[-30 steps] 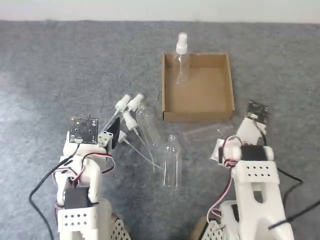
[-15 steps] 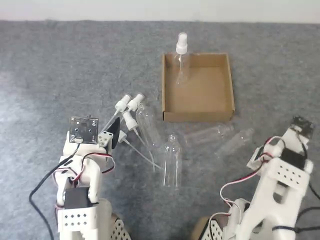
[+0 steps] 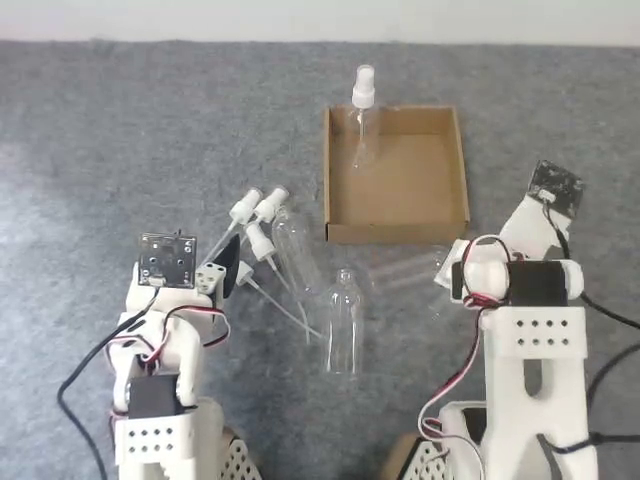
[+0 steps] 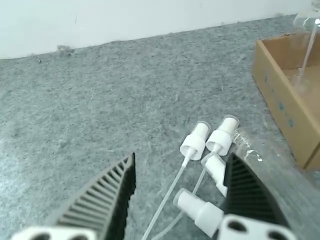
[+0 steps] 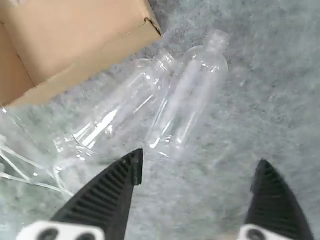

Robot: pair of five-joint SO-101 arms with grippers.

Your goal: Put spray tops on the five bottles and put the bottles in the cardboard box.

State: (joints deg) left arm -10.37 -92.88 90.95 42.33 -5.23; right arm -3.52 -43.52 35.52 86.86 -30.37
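Cardboard box: sits toward the far edge of the worktop; one capped bottle stands in its far left corner.
Right claw: jaws wide and empty, hovering over two bare bottles that lie side by side just off the box's near wall.
Left claw: jaws wide and empty, over the loose spray tops.
Step (judged): pick up one bare bottle.
Method: centre on the outer bottle, the one farther from the box. Straddle its body at mid-length, clear of the inner bottle. Close gently, as thin clear plastic likely flexes and slips.
Remaining: two mid-worktop bottles, uncapped.
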